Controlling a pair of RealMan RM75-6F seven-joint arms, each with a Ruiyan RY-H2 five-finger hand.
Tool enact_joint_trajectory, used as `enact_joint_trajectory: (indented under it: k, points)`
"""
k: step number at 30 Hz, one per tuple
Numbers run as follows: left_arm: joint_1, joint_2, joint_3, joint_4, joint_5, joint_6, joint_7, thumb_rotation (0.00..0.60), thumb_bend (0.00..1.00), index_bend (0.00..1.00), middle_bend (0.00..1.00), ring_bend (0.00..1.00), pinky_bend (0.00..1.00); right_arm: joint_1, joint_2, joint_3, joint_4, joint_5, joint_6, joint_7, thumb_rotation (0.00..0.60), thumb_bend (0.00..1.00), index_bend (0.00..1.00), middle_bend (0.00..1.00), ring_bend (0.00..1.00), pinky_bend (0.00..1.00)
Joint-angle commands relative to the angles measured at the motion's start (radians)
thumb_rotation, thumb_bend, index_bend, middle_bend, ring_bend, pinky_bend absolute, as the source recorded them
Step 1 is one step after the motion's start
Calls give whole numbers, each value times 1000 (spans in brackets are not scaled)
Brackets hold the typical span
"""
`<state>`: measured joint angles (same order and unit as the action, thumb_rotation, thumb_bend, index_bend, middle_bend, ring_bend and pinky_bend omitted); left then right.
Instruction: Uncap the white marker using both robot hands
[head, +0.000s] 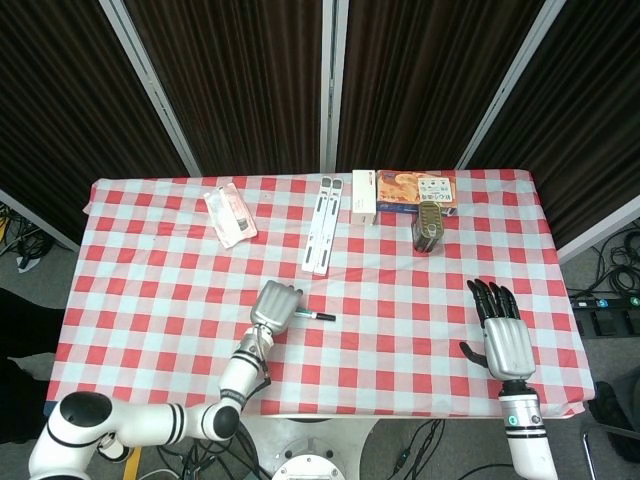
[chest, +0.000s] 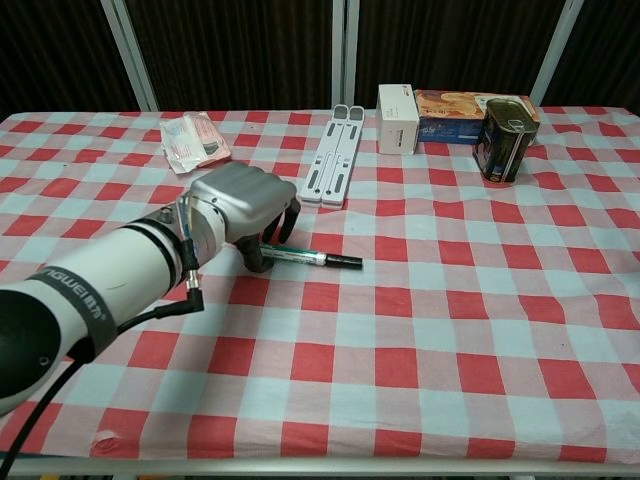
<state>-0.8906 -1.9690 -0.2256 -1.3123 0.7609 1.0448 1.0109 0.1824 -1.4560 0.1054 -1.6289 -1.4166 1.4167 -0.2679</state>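
Observation:
The white marker (chest: 308, 258) lies flat on the checked tablecloth, its black cap (chest: 346, 262) pointing right. My left hand (chest: 243, 203) sits low over the marker's left end with its fingers curled round it, the thumb in front and the other fingers behind, so that end is hidden. In the head view the marker (head: 316, 316) sticks out to the right of the left hand (head: 275, 303). My right hand (head: 499, 335) hovers near the table's front right with its fingers spread and nothing in it. The chest view does not show it.
A white folding stand (chest: 333, 155) lies behind the marker. At the back right stand a white box (chest: 398, 104), an orange box (chest: 450, 103) and a dark tin (chest: 503, 138). A plastic packet (chest: 195, 140) lies at the back left.

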Motion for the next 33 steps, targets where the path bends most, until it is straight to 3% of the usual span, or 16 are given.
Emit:
enact_joint_trajectory:
  k: [1,18,25,27,29,33]
  points:
    - [-6,-5,5,7,-6,-2,2,600,320,473,485,864,793,0,-1,-1,2,1,-1,2,600,41,0,64,0,0]
    - [-22,-7,14,-2,-22,22,-6,600,416,506,515,876,802,1,-5,-4,14,-4,2,16,600,43,0,71,0,0]
    - [-20,2,-4,-29,27,52,-66,600,420,515,525,887,808,26,-22,-4,23,-10,-31,-2,600,46,8,100,0,0]
    - [-22,2,-9,-42,37,57,-76,600,420,515,527,888,808,46,-42,6,42,-29,-36,16,600,50,72,143,0,3]
    - [-26,0,-15,-50,40,61,-78,600,420,516,529,888,808,68,-66,20,66,-44,-45,37,600,66,198,222,14,31]
    - [-37,-8,-28,-65,42,70,-75,600,420,516,529,887,808,132,-122,47,104,-32,-113,19,600,95,310,354,80,79]
